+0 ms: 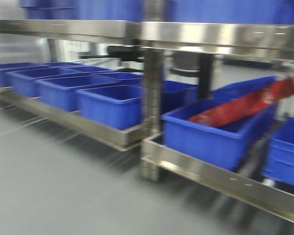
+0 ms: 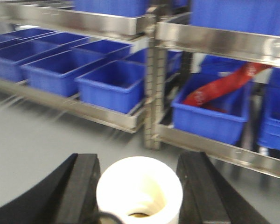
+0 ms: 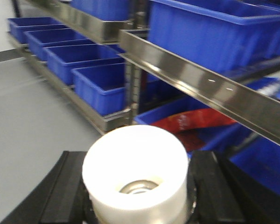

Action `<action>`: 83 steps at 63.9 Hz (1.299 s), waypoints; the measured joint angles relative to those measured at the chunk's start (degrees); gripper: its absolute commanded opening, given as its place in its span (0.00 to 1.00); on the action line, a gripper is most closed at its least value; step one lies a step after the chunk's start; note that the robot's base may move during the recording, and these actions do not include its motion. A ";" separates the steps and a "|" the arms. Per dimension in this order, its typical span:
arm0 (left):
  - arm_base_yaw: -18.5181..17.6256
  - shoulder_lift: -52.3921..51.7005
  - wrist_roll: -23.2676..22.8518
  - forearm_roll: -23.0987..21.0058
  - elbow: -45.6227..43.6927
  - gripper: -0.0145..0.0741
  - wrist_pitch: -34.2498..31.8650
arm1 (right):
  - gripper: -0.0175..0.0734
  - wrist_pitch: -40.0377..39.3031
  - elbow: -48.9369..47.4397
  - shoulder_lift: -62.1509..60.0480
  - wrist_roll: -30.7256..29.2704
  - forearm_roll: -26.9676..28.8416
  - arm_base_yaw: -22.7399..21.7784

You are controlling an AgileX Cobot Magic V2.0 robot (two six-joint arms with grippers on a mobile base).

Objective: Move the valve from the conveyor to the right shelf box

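Smooth grey floor (image 1: 49, 196), matt, ahead of and below the left gripper (image 2: 139, 161). Beyond it, steel shelving (image 1: 210, 34) across the full width: two bays meeting at a perforated upright post (image 2: 151, 93) almost straight ahead of the gripper. Low tier just off the floor, second tier higher up. Rows of blue bins (image 1: 110, 105) on both tiers, running off to the gripper's left. Soft glare along the steel rails. Pale surface (image 1: 19, 49) behind the rack, far left, too blurred to identify.
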 measured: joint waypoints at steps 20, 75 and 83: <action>0.00 0.00 0.00 0.00 0.00 0.04 0.00 | 0.03 0.00 0.00 0.00 0.00 0.00 0.00; 0.00 0.00 0.00 -0.12 0.00 0.04 0.00 | 0.03 0.00 0.00 0.00 0.00 0.00 0.00; 0.00 0.00 0.00 -0.12 0.00 0.04 0.00 | 0.03 0.00 0.00 0.00 0.00 0.00 0.00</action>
